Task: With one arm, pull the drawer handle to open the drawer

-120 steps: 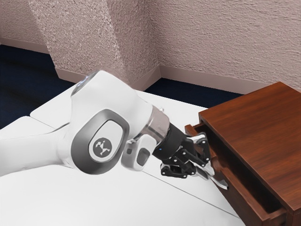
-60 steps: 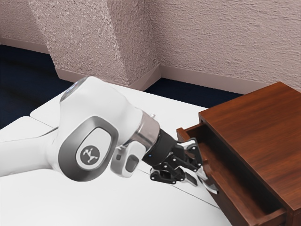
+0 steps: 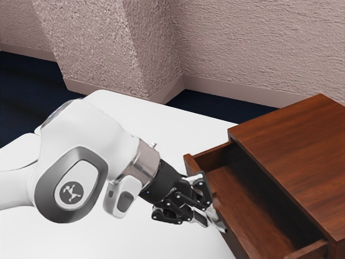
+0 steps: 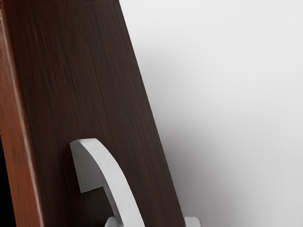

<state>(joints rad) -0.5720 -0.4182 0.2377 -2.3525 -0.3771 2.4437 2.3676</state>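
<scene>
The dark wooden cabinet (image 3: 291,145) stands at the exterior view's right, and its drawer (image 3: 242,202) is pulled well out toward the arm, showing a bare inside. My black gripper (image 3: 207,199) sits against the drawer's front panel (image 3: 195,160), open, with one finger hooked behind the curved silver handle (image 3: 219,225), whose end pokes out below the fingers. In the wrist view the wood-grain front panel (image 4: 80,94) runs close past the hand, with the silver handle (image 4: 102,175) arching off it just under the hand.
The white table (image 3: 178,129) stretches between the arm and the cabinet and appears beside the panel as the white table (image 4: 227,94). Behind it are a textured pink wall (image 3: 242,38) and dark blue floor (image 3: 32,86).
My hand has drawn back toward the exterior view's lower left with the handle hooked on one finger. The drawer has slid out with it, from slightly open to widely open.
</scene>
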